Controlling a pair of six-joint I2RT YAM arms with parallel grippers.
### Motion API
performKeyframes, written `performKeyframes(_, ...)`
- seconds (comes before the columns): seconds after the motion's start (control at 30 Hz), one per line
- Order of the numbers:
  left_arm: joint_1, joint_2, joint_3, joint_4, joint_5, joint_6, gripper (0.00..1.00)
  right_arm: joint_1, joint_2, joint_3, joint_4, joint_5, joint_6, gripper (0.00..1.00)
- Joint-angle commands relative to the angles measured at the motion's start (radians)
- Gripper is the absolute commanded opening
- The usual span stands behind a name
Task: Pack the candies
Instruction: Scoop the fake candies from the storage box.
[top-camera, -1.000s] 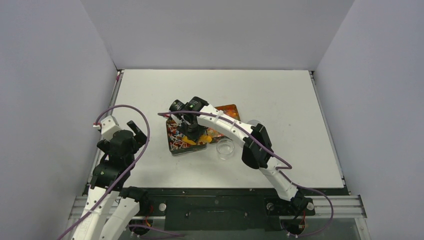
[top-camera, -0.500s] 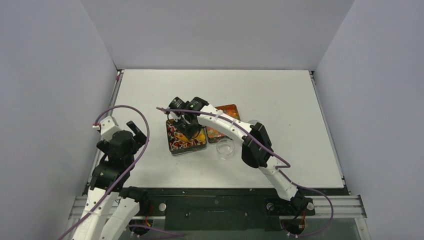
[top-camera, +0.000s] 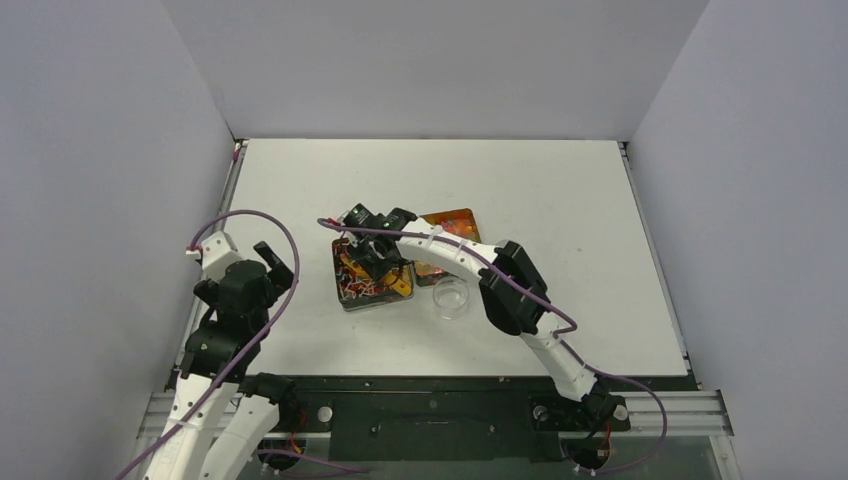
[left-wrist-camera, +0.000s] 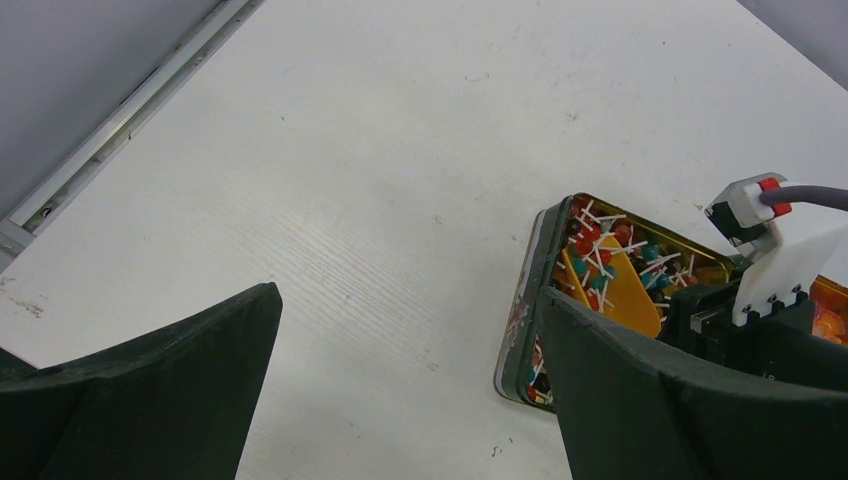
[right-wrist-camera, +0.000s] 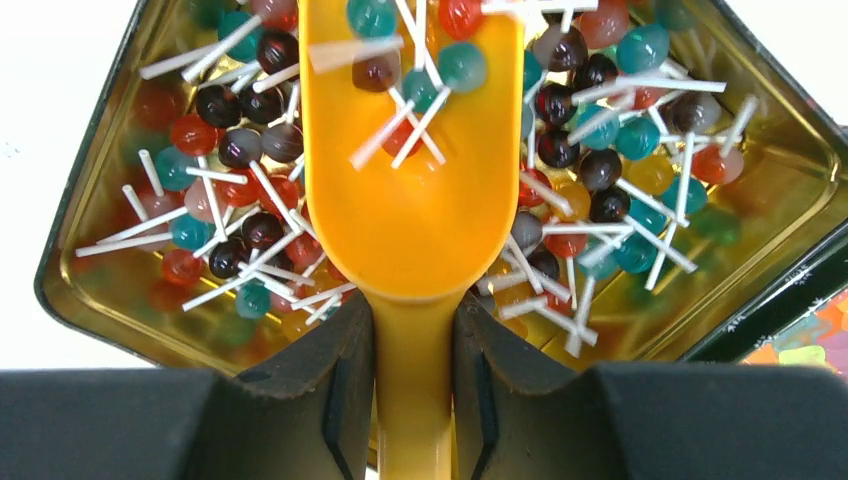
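Note:
The candies are small round sweets on white sticks, red, teal, dark and orange. They fill a dark square tin left of the table's middle. My right gripper is shut on the handle of an orange scoop. The scoop's bowl lies low in the tin with a few candies in it. The left wrist view shows the tin and scoop from the side. My left gripper stands open over bare table to the tin's left, holding nothing.
A second tin with orange contents lies to the right of the first one. A clear round container stands just right of the first tin. The table's left rail runs beside my left gripper.
My right gripper has shifted left across the tin with the scoop, and the scoop now lies lower among the candies. The left arm has not moved.

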Motion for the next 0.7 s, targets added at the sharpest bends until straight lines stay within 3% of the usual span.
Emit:
performKeyframes(0.0, 0.008, 0.013, 0.0, 0.031, 0.01, 0.011, 0.97, -0.005, -0.094, -0.074, 0.144, 0.055, -0.007, 0.0)
performKeyframes(0.67, 0.025, 0.031, -0.002, 0.047, 0.051, 0.027, 0.97, -0.002, -0.358, -0.584, 0.606, 0.076, -0.071, 0.0)
